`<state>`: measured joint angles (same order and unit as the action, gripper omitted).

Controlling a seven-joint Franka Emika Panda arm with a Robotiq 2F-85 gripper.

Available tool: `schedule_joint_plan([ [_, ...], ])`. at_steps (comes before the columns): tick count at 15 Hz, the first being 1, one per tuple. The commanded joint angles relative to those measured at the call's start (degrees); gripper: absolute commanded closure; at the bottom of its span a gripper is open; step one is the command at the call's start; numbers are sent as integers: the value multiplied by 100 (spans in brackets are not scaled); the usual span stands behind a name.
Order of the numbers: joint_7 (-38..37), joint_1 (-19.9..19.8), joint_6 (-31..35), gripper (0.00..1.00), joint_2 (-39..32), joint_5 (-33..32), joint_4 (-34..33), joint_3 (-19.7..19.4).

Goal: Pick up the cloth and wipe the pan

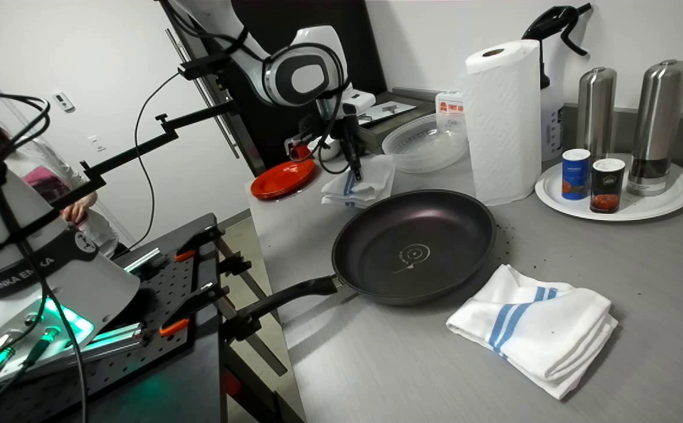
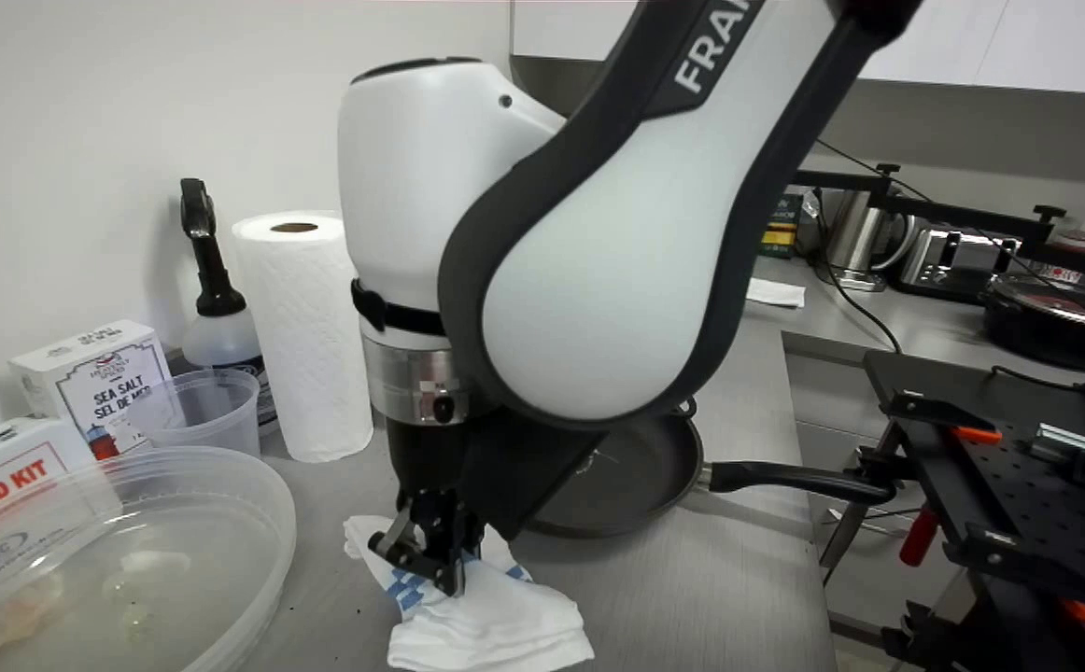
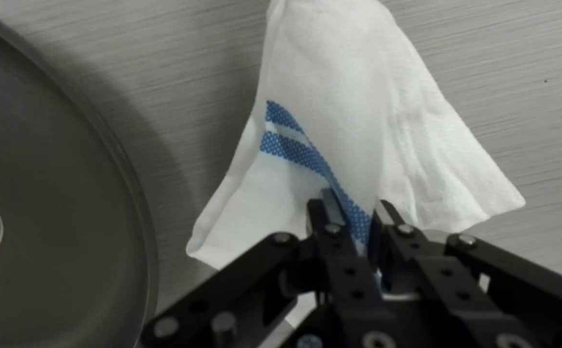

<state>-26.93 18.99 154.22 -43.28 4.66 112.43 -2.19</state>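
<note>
A white cloth with blue stripes (image 1: 379,176) is held in my gripper above the counter beside the pan; it also shows in an exterior view (image 2: 496,621) and in the wrist view (image 3: 329,87). My gripper (image 3: 348,212) points down, with its two fingers close together and a bunched, striped fold of cloth between them. The fingers also show at the cloth in both exterior views (image 1: 355,174) (image 2: 454,583). The dark pan (image 1: 418,247) rests on the counter with its handle toward the robot base; part of it shows in the wrist view (image 3: 58,183). The arm partly hides the pan (image 2: 627,476).
A second folded striped cloth (image 1: 535,329) lies near the pan. A paper towel roll (image 1: 503,123), a clear plastic tub (image 1: 427,144), red plates (image 1: 283,179) and a white plate (image 1: 659,205) with shakers and mills stand around. Dark specks dot the counter.
</note>
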Motion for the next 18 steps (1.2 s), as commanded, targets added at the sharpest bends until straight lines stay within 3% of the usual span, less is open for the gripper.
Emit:
schedule_joint_plan([
  [1, 33, -161, -166, 96, 429, 101, 189, 45],
  [6, 523, -902, -326, 96, 558, 410, 46, 369],
  [13, 2307, -2351, -559, 96, 530, 1127, -1, 1175],
  [18, 2678, -2650, -737, 96, 606, 1239, 32, 1137],
])
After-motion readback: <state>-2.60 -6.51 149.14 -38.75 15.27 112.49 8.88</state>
